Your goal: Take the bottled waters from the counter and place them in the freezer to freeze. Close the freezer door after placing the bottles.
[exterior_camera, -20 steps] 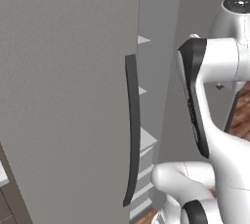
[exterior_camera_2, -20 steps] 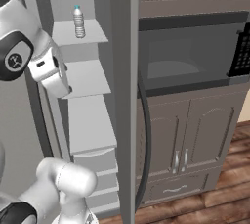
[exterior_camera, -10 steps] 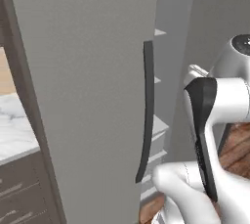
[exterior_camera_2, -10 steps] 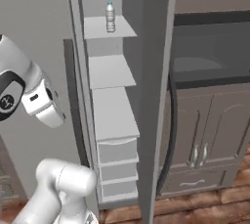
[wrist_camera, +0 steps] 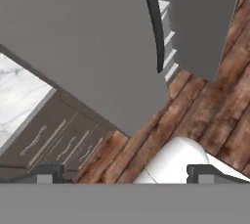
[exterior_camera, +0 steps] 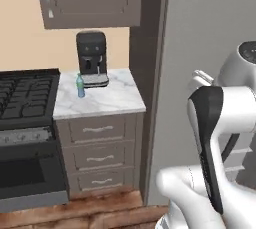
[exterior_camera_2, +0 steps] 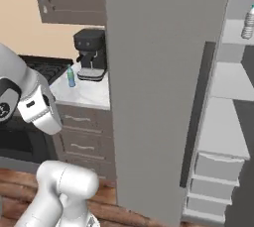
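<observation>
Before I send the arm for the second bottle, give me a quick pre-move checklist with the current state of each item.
1. Blue bottle standing upright on the counter, beside the coffee machine: ok.
2. Clear bottle already on an upper freezer shelf: ok.
3. Gripper empty, fingers spread wide: ok.
4. Freezer door open for the next placement: ok.
5. Gripper within reach of the blue bottle: not ok; the hand view looks at the floor and the door, not the bottle.
6. Door swing clear of the arm: cannot tell.
</observation>
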### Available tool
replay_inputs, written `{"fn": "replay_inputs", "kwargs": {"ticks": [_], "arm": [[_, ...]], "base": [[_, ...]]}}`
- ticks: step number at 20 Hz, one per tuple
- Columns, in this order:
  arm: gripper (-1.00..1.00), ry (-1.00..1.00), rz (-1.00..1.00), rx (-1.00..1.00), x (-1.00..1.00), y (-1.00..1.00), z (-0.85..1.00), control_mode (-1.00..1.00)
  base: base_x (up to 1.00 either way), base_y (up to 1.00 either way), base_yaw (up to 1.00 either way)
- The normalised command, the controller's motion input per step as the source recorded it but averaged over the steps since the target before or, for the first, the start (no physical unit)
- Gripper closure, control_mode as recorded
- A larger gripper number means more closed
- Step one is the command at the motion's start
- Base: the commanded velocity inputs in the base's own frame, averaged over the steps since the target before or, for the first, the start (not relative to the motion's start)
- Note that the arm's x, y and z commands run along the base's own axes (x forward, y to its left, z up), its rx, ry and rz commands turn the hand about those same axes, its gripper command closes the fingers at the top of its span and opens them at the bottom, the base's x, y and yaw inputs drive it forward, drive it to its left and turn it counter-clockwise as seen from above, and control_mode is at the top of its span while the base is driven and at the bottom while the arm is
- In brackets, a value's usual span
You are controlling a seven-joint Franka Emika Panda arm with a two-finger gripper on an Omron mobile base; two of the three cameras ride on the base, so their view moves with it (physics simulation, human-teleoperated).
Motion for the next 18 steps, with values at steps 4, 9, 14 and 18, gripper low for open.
{"fn": "replay_inputs", "kwargs": {"ticks": [4,9,14,18], "arm": [[-1.0,0.0,0.0,0.0,0.0,0.0,0.0,1.0],[-1.0,0.0,0.0,0.0,0.0,0.0,0.0,1.0],[-1.0,0.0,0.0,0.0,0.0,0.0,0.0,1.0],[-1.0,0.0,0.0,0.0,0.0,0.0,0.0,1.0]], "base": [[0.01,1.0,0.53],[0.79,0.96,0.23],[0.98,0.1,-0.18],[1.0,-0.01,-0.27]]}}
